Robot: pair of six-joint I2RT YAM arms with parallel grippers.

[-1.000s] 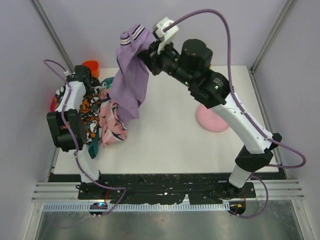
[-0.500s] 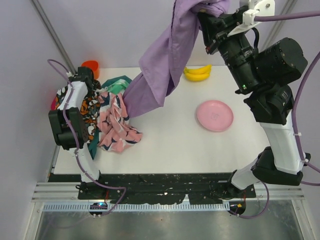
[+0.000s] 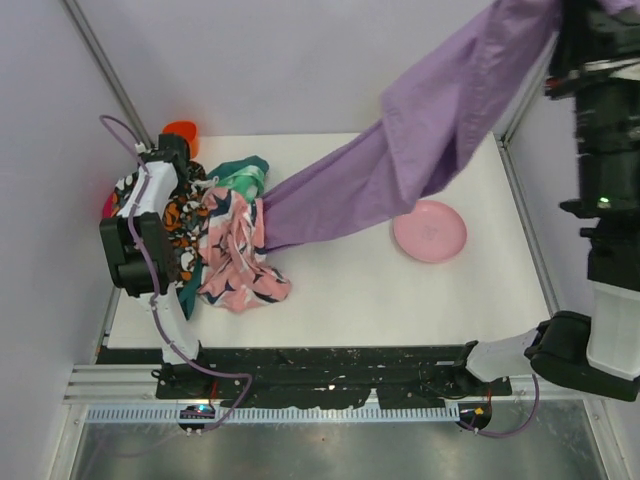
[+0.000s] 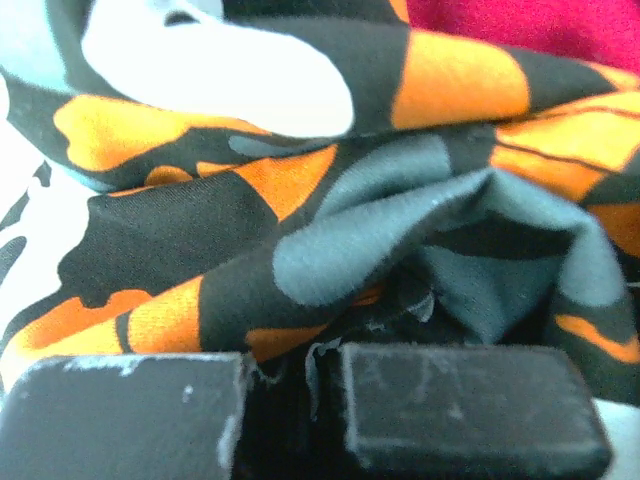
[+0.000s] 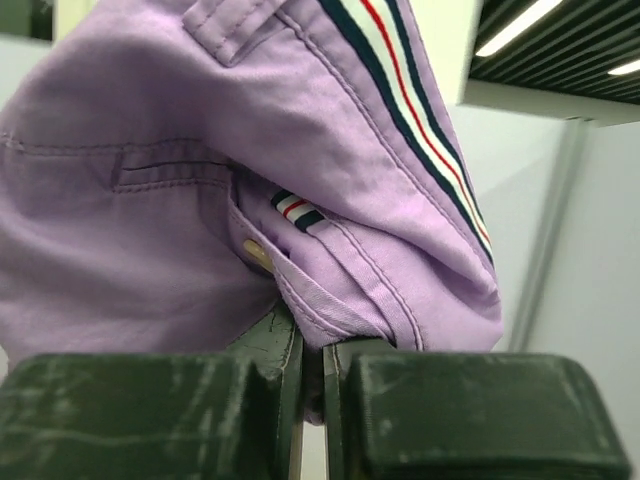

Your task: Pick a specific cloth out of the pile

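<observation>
The lilac cloth (image 3: 420,140) hangs stretched from the top right corner down to the pile (image 3: 215,235) at the left, where its lower end still lies against the pink and navy piece (image 3: 235,270). My right gripper (image 5: 312,375) is shut on the cloth's striped band edge (image 5: 400,60), high above the table. In the top view its fingertips are hidden by the cloth at the frame's edge. My left gripper (image 4: 293,400) sits low in the pile, shut on the orange, black and white patterned cloth (image 4: 300,180); in the top view the left gripper (image 3: 175,190) is at the pile's left side.
A pink plate (image 3: 430,232) lies right of centre, partly under the hanging cloth. An orange object (image 3: 181,130) stands at the back left corner. A teal piece (image 3: 240,175) and a magenta piece (image 4: 520,25) belong to the pile. The right arm (image 3: 605,150) stands tall at the right edge.
My right gripper has swung up and far to the right with the lilac cloth, stretching it across the table. The pink and navy piece was dragged slightly forward. The left arm stayed put.
</observation>
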